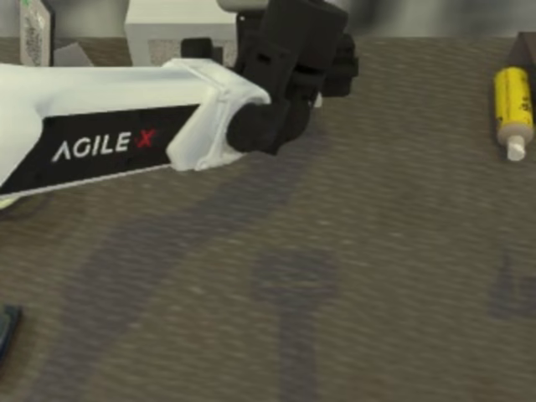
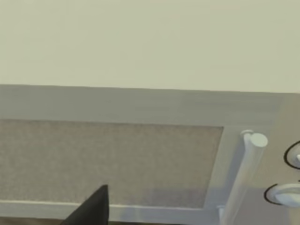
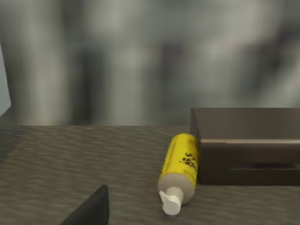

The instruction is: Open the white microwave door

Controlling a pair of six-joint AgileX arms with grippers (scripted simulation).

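The left arm (image 1: 126,134) sat closest to the top camera, white with the AgileX logo, stretching across to the white microwave (image 1: 180,33) at the table's far edge. Its black left gripper (image 1: 293,63) was right up against the microwave front, but I couldn't tell if the fingers were open or closed. A yellow tube (image 1: 512,107) lay well right of the microwave.

Left wrist view: one dark fingertip (image 2: 91,208) poked in low, with the microwave door (image 2: 108,159) shut, mesh window filling most of it, handle bar (image 2: 243,178) and knobs (image 2: 286,193) beside.

Right wrist view: same yellow tube (image 3: 180,168) touching a dark brown box (image 3: 246,145); can't tell that gripper's state either.
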